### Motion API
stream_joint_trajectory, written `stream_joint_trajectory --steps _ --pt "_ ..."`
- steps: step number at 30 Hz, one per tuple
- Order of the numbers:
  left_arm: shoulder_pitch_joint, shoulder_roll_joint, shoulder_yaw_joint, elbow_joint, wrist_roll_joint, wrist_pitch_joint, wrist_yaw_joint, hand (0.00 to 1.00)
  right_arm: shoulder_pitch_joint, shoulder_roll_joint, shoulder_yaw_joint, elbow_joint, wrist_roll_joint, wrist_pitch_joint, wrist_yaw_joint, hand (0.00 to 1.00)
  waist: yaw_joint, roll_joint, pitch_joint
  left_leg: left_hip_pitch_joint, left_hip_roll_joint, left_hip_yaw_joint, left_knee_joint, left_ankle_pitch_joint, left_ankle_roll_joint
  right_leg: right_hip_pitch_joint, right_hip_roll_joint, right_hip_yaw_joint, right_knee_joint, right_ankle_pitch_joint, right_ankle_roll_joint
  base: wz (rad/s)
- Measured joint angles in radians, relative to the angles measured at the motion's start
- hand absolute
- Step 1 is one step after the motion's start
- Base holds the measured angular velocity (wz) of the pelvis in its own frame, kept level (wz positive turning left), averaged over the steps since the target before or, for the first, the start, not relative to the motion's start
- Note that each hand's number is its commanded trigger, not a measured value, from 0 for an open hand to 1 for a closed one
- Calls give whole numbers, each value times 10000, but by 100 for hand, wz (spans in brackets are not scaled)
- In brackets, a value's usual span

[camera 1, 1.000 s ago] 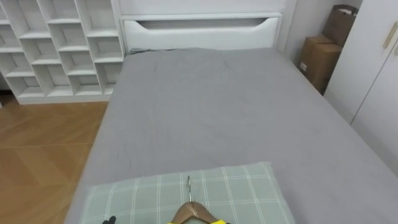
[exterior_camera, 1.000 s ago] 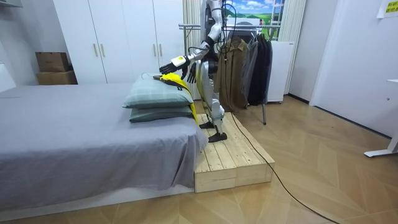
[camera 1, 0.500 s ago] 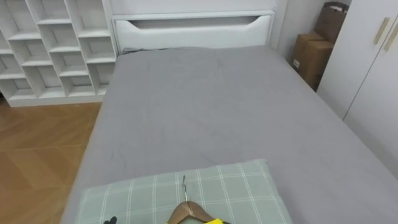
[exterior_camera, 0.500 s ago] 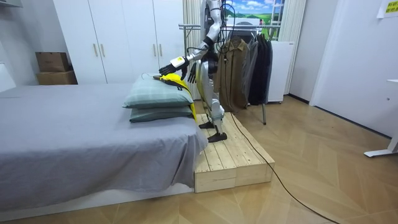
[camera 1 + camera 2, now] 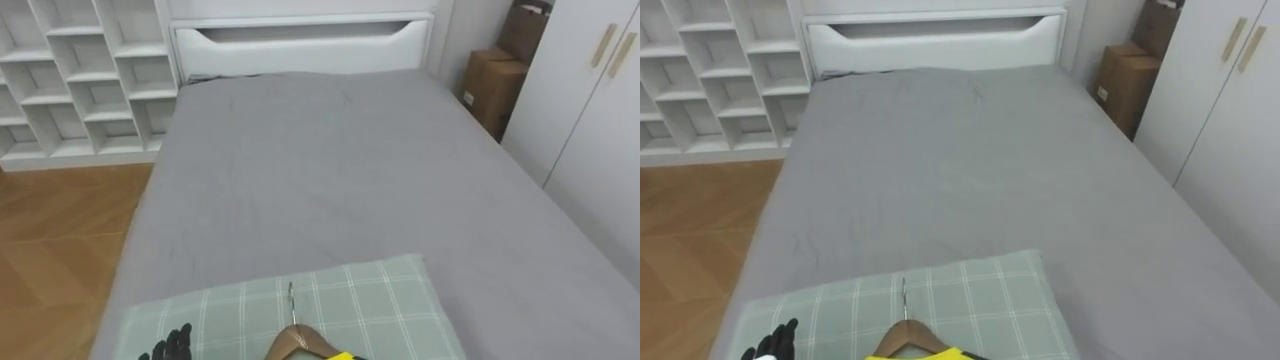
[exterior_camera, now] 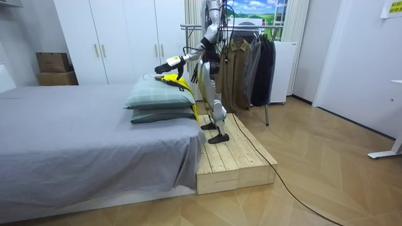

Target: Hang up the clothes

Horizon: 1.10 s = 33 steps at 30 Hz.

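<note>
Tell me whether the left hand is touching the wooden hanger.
Apart. In the left eye view the left hand shows at the lower left, with a stretch of bare checked pillow between it and the hanger.

Wooden hanger (image 5: 300, 340), checked cloth pillow (image 5: 370, 300)

1. We see black fingers on the left hand (image 5: 166, 346), with a small white patch at its back in the right eye view.
2. In the room view we make out a pale forearm behind that hand, darker at the elbow.
3. We see a silver-grey torso and legs with dark joints, and black feet.
4. We note thin dark cables looping around the head and shoulders, and one trailing across the floor.
</note>
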Motion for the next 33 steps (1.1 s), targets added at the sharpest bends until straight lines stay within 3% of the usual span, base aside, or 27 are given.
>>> stream_joint_trajectory --steps 2,9,11,23,33 --pt "-1 -27 -3 119 0 139 -19 0 44 -18 -4 9 106 7 -24 0 -39 -68 -36 -2 1 37 4 0 0 -14 1 61 1 1 1 -4" --pt "-163 -276 -54 1001 5 482 -343 0 163 -106 7 160 112 233 -313 0 -294 -117 -4 -67 -3 41 -2 -1 1 -81 5 90 25 7 14 0" --pt "-346 -483 -105 1249 129 592 -530 0 194 -106 5 191 144 314 -322 0 -301 -117 62 -131 0 46 -8 -1 1 -160 16 160 55 10 16 0" --pt "-695 -678 -1142 1734 464 610 -1060 0 248 -96 295 -16 160 390 -432 0 -279 -114 99 -287 46 109 -7 -1 1 -390 57 232 160 17 4 -1" --pt "-863 -682 -1165 1801 465 600 -1073 0 220 -97 360 0 154 385 -523 0 -295 -88 99 -297 52 166 37 1 2 -408 54 247 164 18 1 0"
